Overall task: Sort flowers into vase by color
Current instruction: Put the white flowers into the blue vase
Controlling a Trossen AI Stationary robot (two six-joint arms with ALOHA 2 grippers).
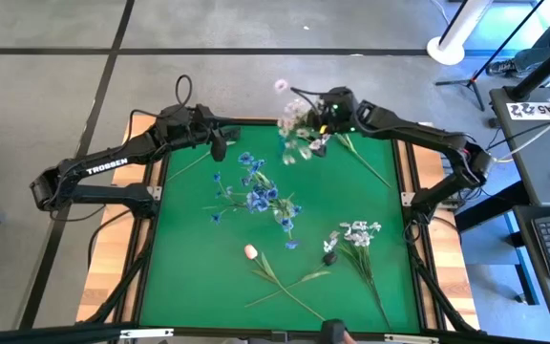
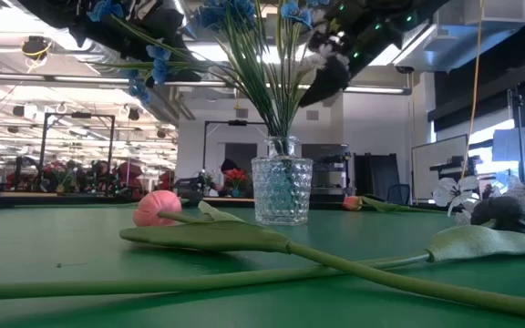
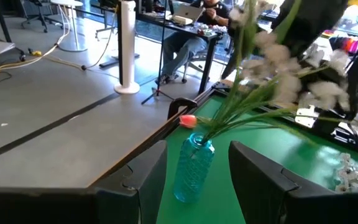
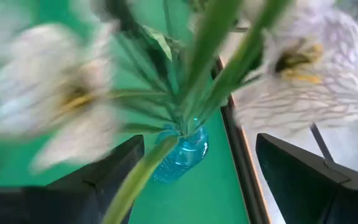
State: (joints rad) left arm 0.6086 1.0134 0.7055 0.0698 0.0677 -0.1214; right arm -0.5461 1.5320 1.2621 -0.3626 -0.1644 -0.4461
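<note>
Green table (image 1: 179,277): two vases (image 1: 299,143), one pink tulip (image 1: 250,252); right claw (image 1: 321,122) wide, left claw (image 1: 220,148) half-open.

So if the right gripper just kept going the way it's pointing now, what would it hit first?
Probably the white flowers spreading right ahead of the right gripper, then the blue vase holding their stems; depth is unclear.

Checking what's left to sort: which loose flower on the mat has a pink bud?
The tulip near the front edge; the other loose spray, to its right, is white with a dark bud.
</note>
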